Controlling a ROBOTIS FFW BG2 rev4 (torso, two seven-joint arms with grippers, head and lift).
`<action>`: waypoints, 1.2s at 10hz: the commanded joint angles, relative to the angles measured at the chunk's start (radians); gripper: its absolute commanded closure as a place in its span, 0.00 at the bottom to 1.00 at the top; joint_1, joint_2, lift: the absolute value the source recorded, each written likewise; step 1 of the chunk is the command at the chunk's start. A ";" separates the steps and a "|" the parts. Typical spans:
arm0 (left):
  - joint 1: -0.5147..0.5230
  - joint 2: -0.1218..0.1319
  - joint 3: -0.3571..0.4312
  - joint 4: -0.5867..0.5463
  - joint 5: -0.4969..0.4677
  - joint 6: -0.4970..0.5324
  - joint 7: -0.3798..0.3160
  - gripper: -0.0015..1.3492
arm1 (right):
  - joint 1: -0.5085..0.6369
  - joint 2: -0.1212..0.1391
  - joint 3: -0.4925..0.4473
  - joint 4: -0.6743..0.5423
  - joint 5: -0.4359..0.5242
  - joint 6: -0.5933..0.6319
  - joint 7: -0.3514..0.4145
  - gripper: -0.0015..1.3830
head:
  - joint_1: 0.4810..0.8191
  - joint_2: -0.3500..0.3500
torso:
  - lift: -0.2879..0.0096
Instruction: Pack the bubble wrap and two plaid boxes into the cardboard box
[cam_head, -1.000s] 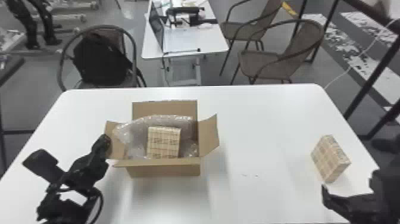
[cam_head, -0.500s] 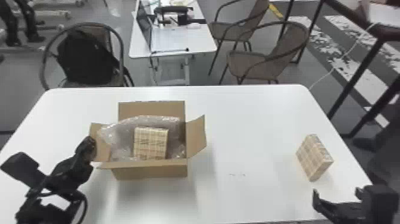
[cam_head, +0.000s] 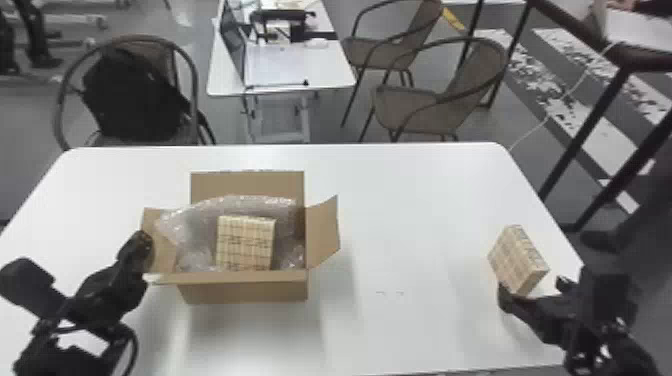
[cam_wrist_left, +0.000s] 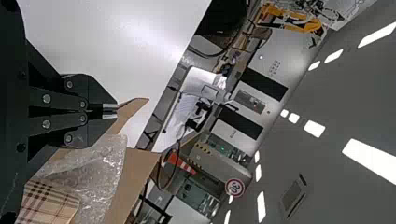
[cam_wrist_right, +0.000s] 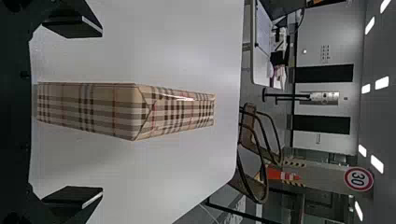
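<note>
Black right fingers (cam_head: 511, 301) apart, plaid box (cam_head: 512, 257) between

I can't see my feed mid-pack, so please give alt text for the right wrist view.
A plaid box sits on the white table, between the open fingers of the right gripper, with a gap to each finger. Chairs stand beyond.

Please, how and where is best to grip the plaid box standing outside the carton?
Probably by its two broad faces, coming from its near narrow side. The plaid box stands on edge, thin between those faces, and the right gripper's open fingers are spread wider than that thickness.
</note>
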 joint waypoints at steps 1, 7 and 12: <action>0.001 -0.003 0.002 0.002 0.000 0.000 0.000 0.90 | -0.064 -0.006 0.002 0.052 0.030 0.000 0.030 0.08 | 0.63 0.45 | 0.68; 0.003 -0.003 -0.003 0.007 0.006 0.002 0.000 0.90 | -0.125 -0.023 0.050 0.095 0.052 0.002 0.040 0.66 | 0.63 0.48 | 0.68; 0.003 -0.003 -0.006 0.007 0.008 0.002 -0.003 0.90 | -0.074 0.009 0.165 -0.132 -0.025 0.052 0.039 0.75 | 0.63 0.53 | 0.68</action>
